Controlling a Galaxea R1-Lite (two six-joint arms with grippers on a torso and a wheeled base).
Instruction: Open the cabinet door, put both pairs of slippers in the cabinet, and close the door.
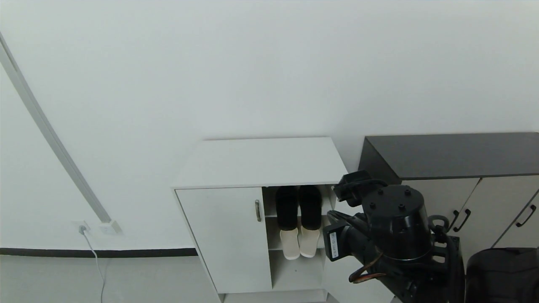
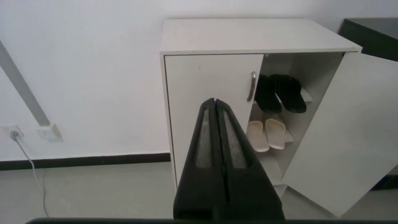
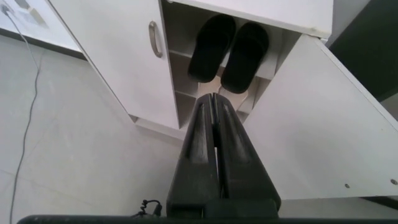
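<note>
The white cabinet [image 1: 261,162] stands against the wall with its left door [image 1: 227,235] closed. Its right door [image 2: 348,130] is swung open. A black pair of slippers [image 1: 299,206] lies on the upper shelf and a white pair [image 1: 300,242] on the shelf below. In the left wrist view the black pair [image 2: 283,93] sits above the white pair [image 2: 267,134]. My left gripper [image 2: 215,101] is shut and empty, back from the cabinet front. My right gripper [image 3: 215,95] is shut and empty, just before the opening, below the black slippers [image 3: 227,53] and beside the open door [image 3: 317,130].
A dark-topped cabinet [image 1: 450,153] with light doors stands right of the white one. A wall socket with a cable [image 1: 83,229] and a slanted conduit [image 1: 46,130] are at the left. Bare floor [image 3: 81,143] lies before the cabinet.
</note>
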